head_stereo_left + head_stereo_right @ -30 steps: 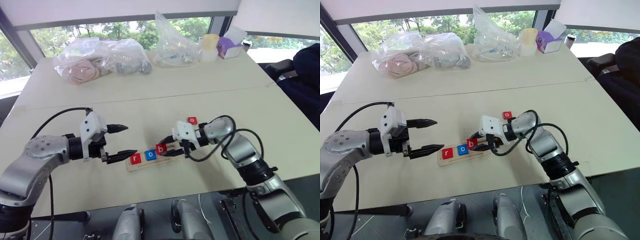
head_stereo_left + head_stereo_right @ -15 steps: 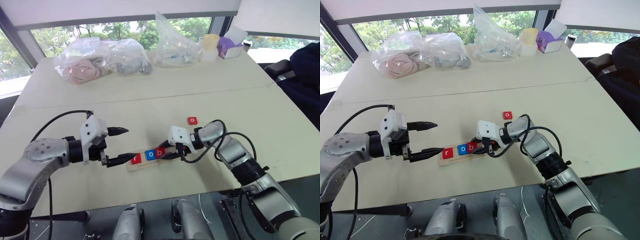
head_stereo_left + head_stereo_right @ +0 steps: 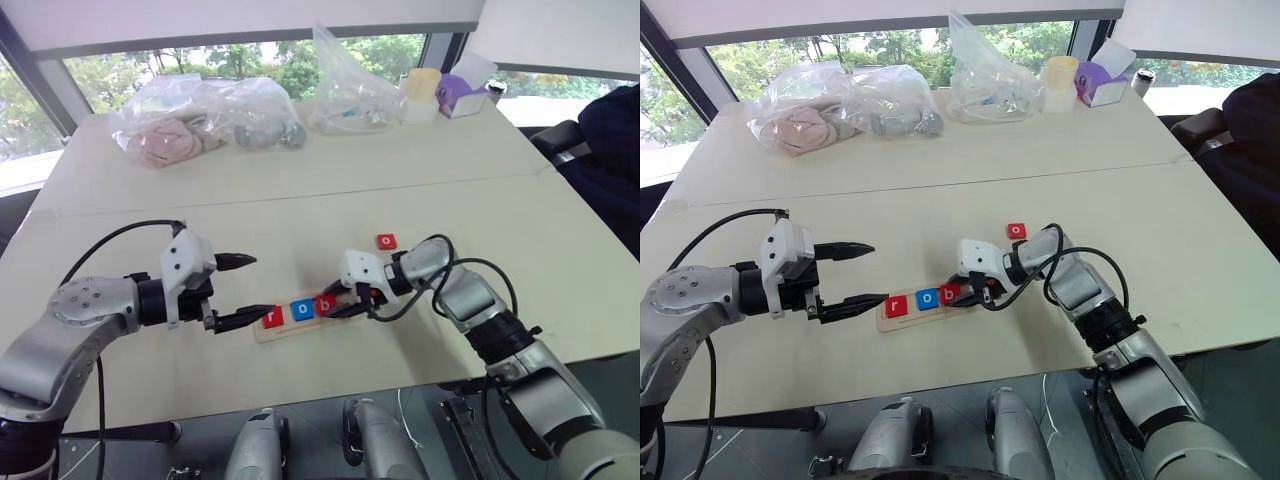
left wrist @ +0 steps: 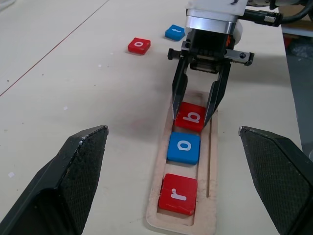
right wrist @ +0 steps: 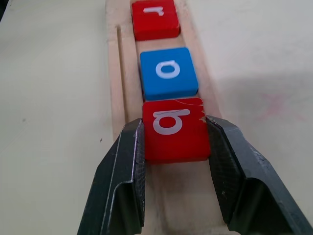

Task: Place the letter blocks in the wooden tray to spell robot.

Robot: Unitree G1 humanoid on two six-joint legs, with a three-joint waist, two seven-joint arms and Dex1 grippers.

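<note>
Tray axis is what your next move turns on: the wooden tray (image 4: 210,147) lies lengthwise between the two arms, its slot running from the left pincer toward the right one. Your left pincer (image 3: 238,290) hangs released, fingers wide apart, just off the tray's left end and holding nothing. In the slot, going left to right, you see the red r block (image 4: 178,194), the blue o block (image 4: 184,147) a clear gap away from it, then the red b block (image 5: 174,129) hard against the o. Your right pincer (image 4: 197,103) is clenched on that b block, one finger on each side edge, reaching in along the slot from its bare right end. Beyond it on the desk (image 3: 300,205), well apart from the tray, lie the red o block (image 3: 386,241) and the blue t block (image 4: 175,32). I judge the right arm nearer both.
</note>
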